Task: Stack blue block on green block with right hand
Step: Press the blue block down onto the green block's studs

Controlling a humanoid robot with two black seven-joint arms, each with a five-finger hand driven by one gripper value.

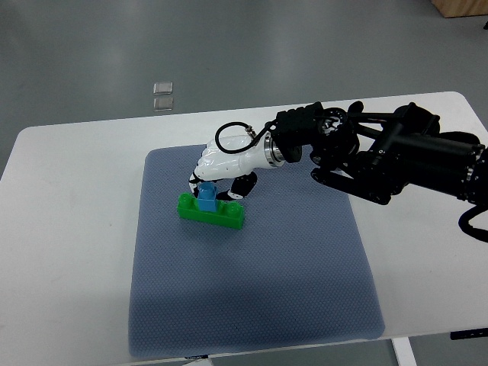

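right hand (221,169) is reaching in from the right edge, black arm (381,152) crossing over the white table (69,152), white hand over the upper left part of the blue-grey mat (252,290). fingers are curling down around the blue block (207,197), gripping it from above. blue block is sitting on top of the green block (212,211), toward its left half, appearing to touch the green top; cannot tell if it is fully pressed down. blue block is looking roughly upright, partly hidden by the fingers. green block is lying flat on the mat, long side running left to lower right, a little tilted relative to the mat edges, studs showing on its right end. dark fingertips (242,186) are hanging just behind the green block's right half, close to it; contact unclear. a black cable loop (229,137) is showing at the wrist. mat is lying on the table, covering most of its middle. two small clear squares (162,94) are lying on the grey floor beyond the table's far edge.
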